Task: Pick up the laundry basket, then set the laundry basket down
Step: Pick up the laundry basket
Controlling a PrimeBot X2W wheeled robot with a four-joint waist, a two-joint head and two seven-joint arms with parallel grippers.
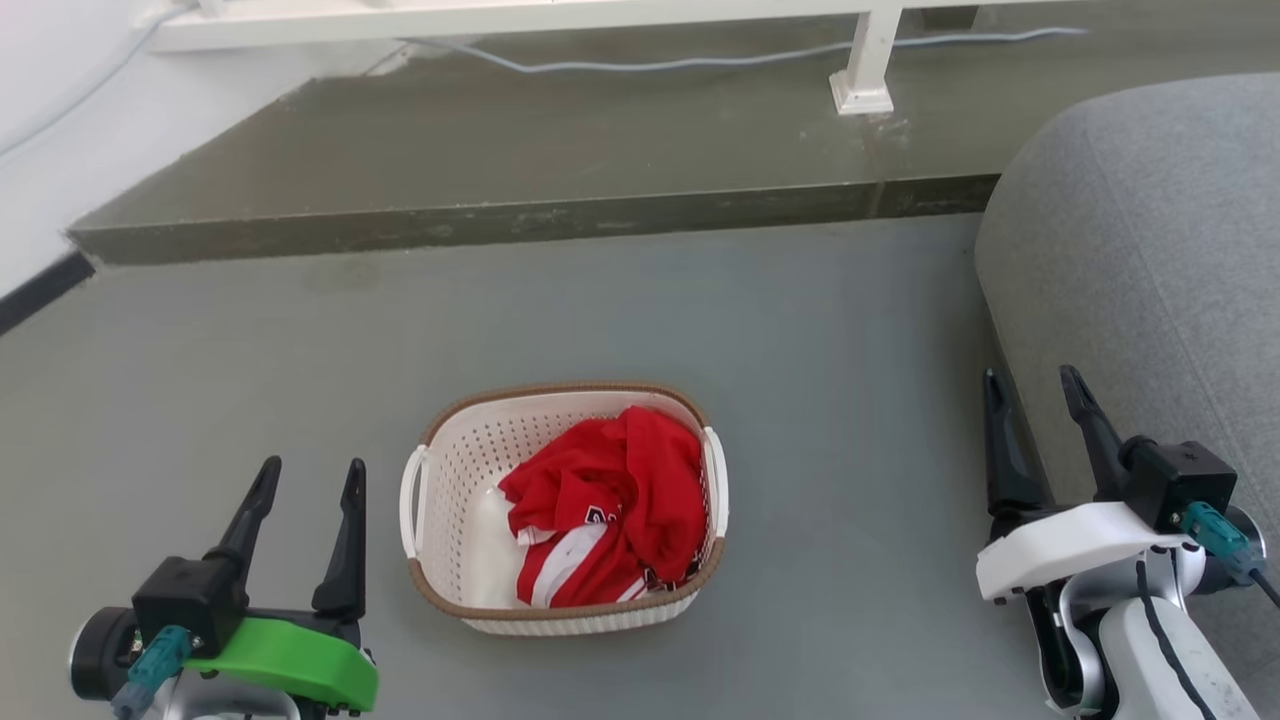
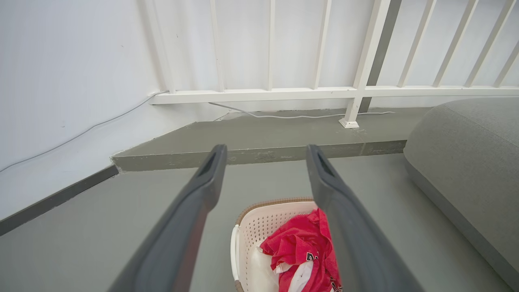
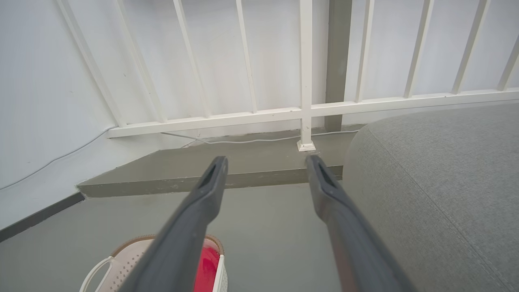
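The laundry basket (image 1: 450, 470), cream perforated plastic with a brown woven rim and white loop handles, stands on the grey floor in the middle of the head view, holding a crumpled red and white garment (image 1: 610, 505). My left gripper (image 1: 310, 478) is open, low to the basket's left and apart from it. Open too is my right gripper (image 1: 1035, 385), well off to the basket's right beside the grey sofa. The left wrist view has the basket (image 2: 259, 227) below its open gripper (image 2: 265, 152). In the right wrist view the basket (image 3: 121, 263) lies at the bottom left under the open gripper (image 3: 265, 162).
A grey upholstered sofa (image 1: 1150, 290) fills the right side, close to my right gripper. A raised concrete step (image 1: 500, 215) runs across the back, with a white railing post (image 1: 865, 70) and a pale cable (image 1: 700, 62) on it. A white wall (image 1: 50, 150) stands at the left.
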